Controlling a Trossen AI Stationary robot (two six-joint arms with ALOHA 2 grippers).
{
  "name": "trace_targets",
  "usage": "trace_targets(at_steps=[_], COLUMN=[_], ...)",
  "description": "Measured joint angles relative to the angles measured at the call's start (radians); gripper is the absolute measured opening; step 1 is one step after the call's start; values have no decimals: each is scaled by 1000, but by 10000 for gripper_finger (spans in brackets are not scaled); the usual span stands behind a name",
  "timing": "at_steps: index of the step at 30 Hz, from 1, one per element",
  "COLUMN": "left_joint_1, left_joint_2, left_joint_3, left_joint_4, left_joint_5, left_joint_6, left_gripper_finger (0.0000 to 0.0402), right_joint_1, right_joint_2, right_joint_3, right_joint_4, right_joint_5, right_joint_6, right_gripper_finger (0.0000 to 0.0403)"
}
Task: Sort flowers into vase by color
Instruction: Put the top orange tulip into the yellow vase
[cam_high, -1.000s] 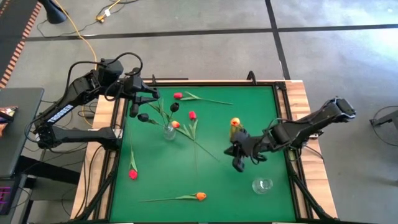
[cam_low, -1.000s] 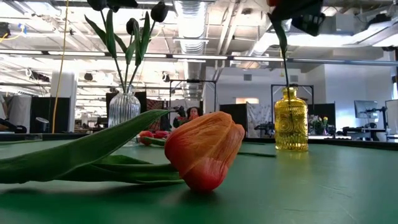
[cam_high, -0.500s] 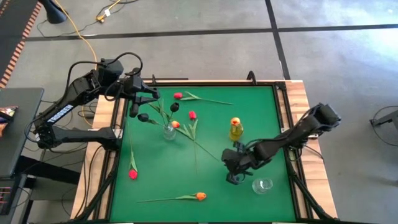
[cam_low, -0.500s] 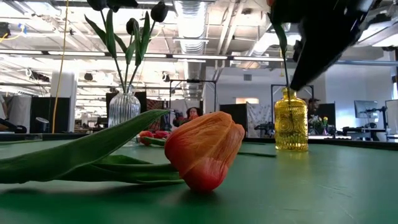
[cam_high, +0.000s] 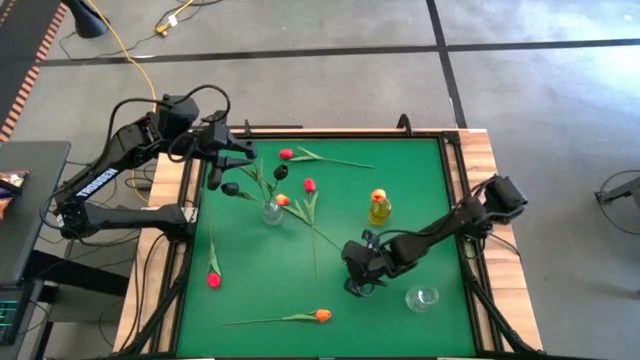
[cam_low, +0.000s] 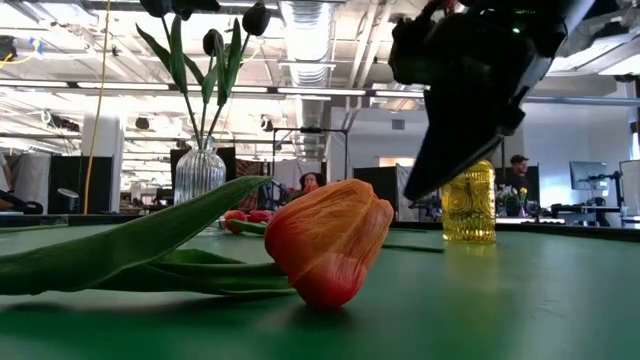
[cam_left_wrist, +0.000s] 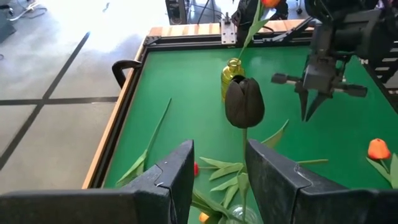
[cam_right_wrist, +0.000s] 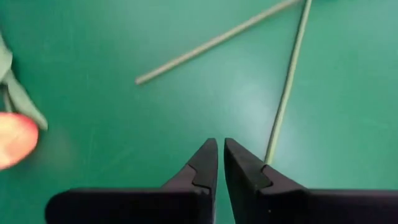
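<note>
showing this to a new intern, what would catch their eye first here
Probably the clear vase left of centre on the green table, with black tulips standing in it. Next, the yellow vase to its right holding one orange tulip. Then the right gripper, low over the table near the front, with another orange tulip lying loose at the front edge.
</note>
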Motion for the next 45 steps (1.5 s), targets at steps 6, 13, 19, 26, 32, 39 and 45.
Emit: trace_targets(at_steps=[6,13,19,26,32,39,45], left_joint_1=[0,0,0,0,0,0,0], left_joint_2=[0,0,0,0,0,0,0], left_joint_3=[0,0,0,0,0,0,0], left_joint_4=[-3,-2,-3,-15,-21,-20,-19], left_joint_5=[3,6,6,18,23,27,28], left_joint_6=[0,-1,-8,-14,-13,-13,-14], left_gripper_finger=[132,132,132,132,132,132,132], right_joint_1=[11,-35,-94,-135,-141,-147,-172], right_joint_2=[0,1,1,1,48,155,237], right_joint_3=[-82,-190,-198,-198,-198,-139,-100], right_joint_4=[187,343,404,467,568,622,612], right_joint_5=[121,206,211,196,195,272,279], right_joint_6=[14,10,-87,-114,-135,-188,-193], right_gripper_finger=[84,151,180,178,176,176,176])
